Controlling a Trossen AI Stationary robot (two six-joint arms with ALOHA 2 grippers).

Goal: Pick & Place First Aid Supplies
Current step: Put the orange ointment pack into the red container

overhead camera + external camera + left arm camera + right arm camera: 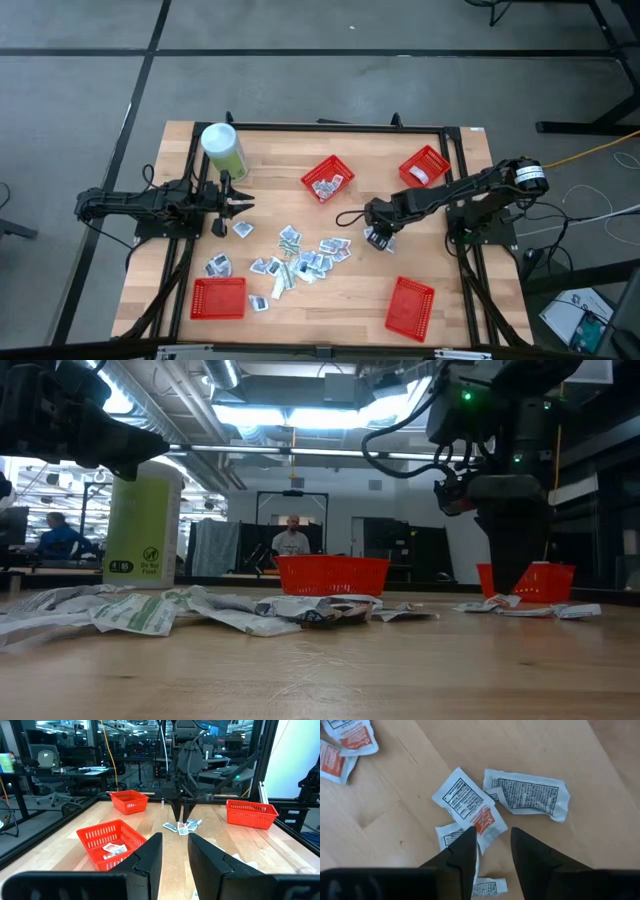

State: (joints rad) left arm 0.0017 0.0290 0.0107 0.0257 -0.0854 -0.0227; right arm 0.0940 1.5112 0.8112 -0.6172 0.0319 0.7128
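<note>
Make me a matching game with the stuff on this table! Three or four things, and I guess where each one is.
Things:
1. green canister
2. basket with packets
3. right gripper
4. left gripper

Places:
A. low over a few loose packets
B. far-left part of the table, standing upright
C. beside the canister, nothing between its fingers
D. far side of the table, near the middle

Pairs: 1-B, 2-D, 3-A, 4-C

The table (400, 265) at the centre of the high view is pale wood planking, smooth with a matt sheen. The packets (470, 807) look like crinkled white paper or foil printed in black and orange. The baskets (112, 840) are glossy red plastic mesh. The gripper fingers (462, 857) are matt black plastic.
</note>
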